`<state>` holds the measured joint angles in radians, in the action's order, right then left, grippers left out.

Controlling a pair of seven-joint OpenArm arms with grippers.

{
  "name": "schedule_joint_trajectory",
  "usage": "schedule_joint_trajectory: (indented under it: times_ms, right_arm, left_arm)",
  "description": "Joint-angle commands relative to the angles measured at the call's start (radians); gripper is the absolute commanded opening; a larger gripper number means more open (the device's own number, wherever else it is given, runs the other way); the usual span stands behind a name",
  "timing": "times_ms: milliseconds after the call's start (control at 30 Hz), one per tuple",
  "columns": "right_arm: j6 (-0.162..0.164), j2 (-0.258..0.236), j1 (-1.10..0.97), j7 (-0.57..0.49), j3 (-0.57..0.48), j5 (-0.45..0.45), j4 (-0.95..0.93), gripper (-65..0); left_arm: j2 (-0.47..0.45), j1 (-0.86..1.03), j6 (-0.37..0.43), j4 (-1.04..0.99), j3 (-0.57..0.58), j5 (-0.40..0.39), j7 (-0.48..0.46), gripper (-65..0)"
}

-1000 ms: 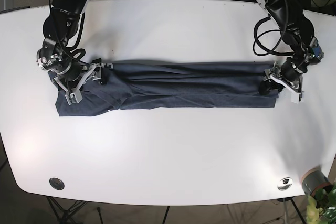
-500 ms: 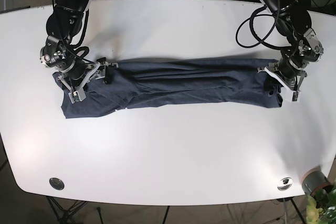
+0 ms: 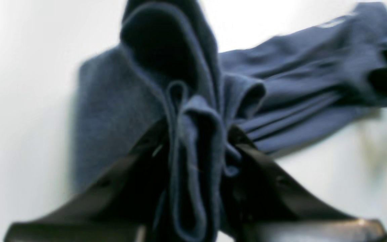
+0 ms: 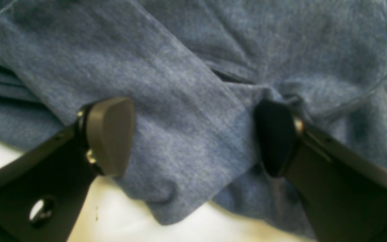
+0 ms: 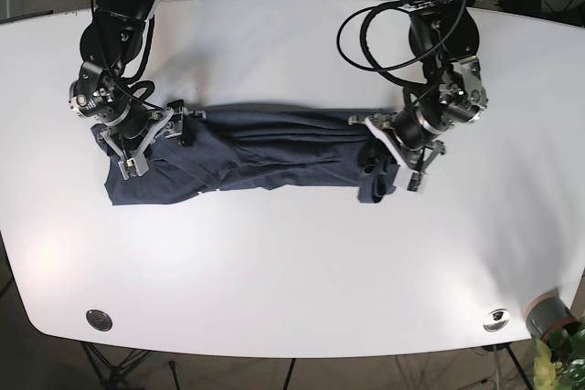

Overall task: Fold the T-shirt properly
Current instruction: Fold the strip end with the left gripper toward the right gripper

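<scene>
Dark blue T-shirt (image 5: pixel 247 151) lying as a long creased band across the middle of the white surface. Its left end spreads flat into a wider flap toward the near side; its right end is gathered into bunched, upright folds (image 3: pixel 193 141), with several hemmed layers pressed together, lifted slightly above the surface

Bunched in a creased band across the middle of the table (image 5: pixel 292 271): T-shirt (image 5: pixel 247 152), the landmark here. At its base-view right end, left gripper (image 5: pixel 388 160), jaws pinched on a bunched fold of cloth lifted over the rest. At its opposite end, right gripper (image 5: pixel 146 139), jaws apart, pads resting on the cloth. Well away from the T-shirt, at the table's near right corner, a plant pot (image 5: pixel 551 317).
</scene>
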<state>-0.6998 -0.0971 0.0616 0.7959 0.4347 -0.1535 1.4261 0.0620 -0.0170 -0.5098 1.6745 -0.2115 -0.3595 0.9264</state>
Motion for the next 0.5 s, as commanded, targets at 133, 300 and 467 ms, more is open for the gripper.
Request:
schedule_joint_trajectory:
  times_ms: [133,300,467]
  right_arm:
    - [0.002,-0.008,0.011,0.003,0.002,-0.002,0.015,-11.3]
    - [0.002,-0.008,0.011,0.003,0.002,-0.002,0.015,-11.3]
    - [0.002,-0.008,0.013,0.003,0.002,-0.002,0.015,-11.3]
  left_arm:
    - [0.055,-0.087,0.06,-0.083,0.088,-0.019,-0.028,-62.1]
    - [0.063,-0.134,0.072,-0.179,0.146,-0.019,-0.03,-62.1]
    - [0.063,-0.14,0.073,-0.231,0.235,-0.019,-0.123,-62.1]
